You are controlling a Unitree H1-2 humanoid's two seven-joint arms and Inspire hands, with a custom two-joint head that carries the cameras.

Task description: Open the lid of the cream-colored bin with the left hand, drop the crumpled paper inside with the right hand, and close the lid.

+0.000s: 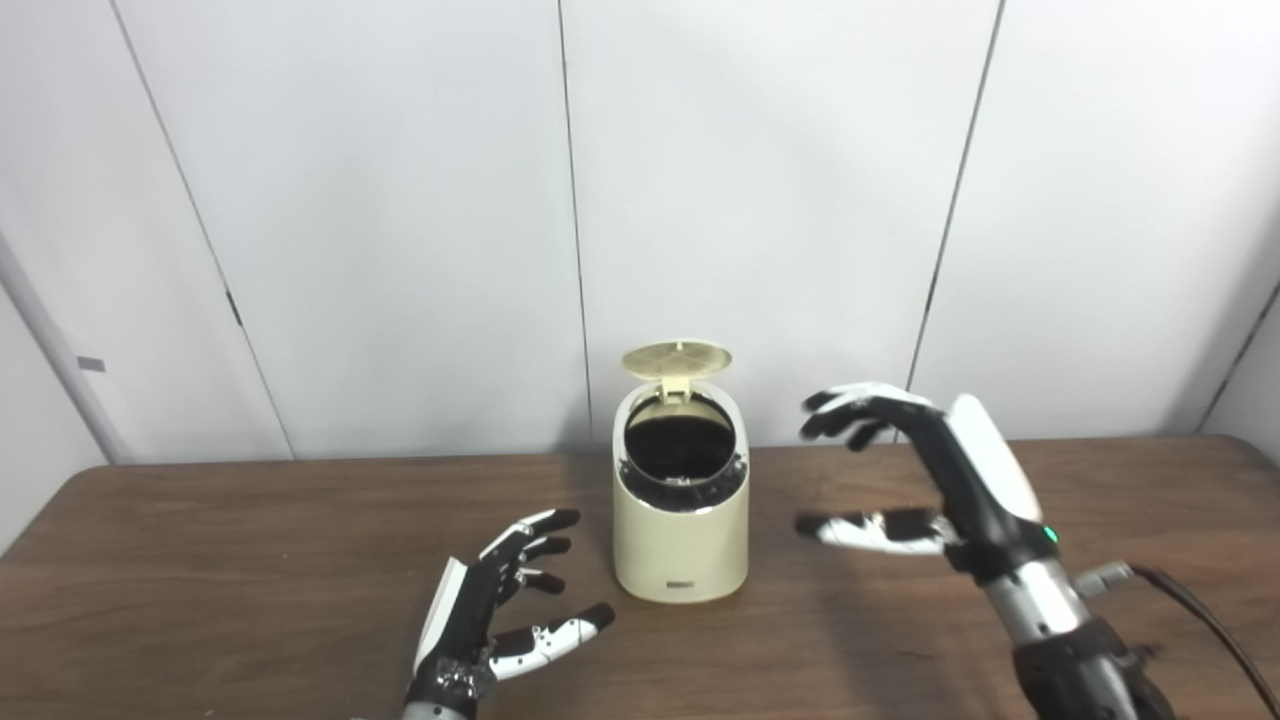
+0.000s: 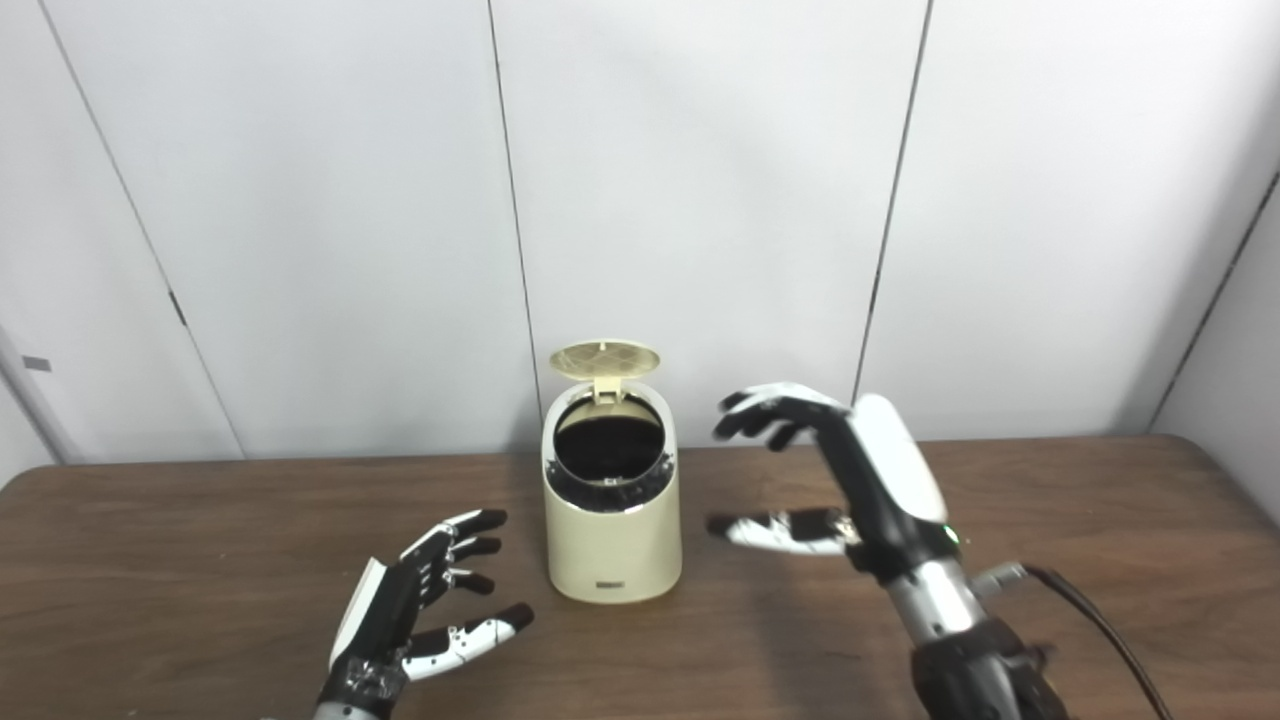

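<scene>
The cream-colored bin (image 1: 682,540) stands on the wooden table (image 1: 200,560), near its back edge. Its round lid (image 1: 677,358) stands open and upright at the back, showing a dark inside (image 1: 680,445). No crumpled paper is in view. My left hand (image 1: 500,610) is open and empty, low over the table just left of the bin's base. My right hand (image 1: 920,470) is open and empty, raised to the right of the bin, fingers curled toward it and apart from it.
A white panelled wall (image 1: 400,200) stands right behind the table. A black cable (image 1: 1200,620) runs from my right wrist over the table at the right.
</scene>
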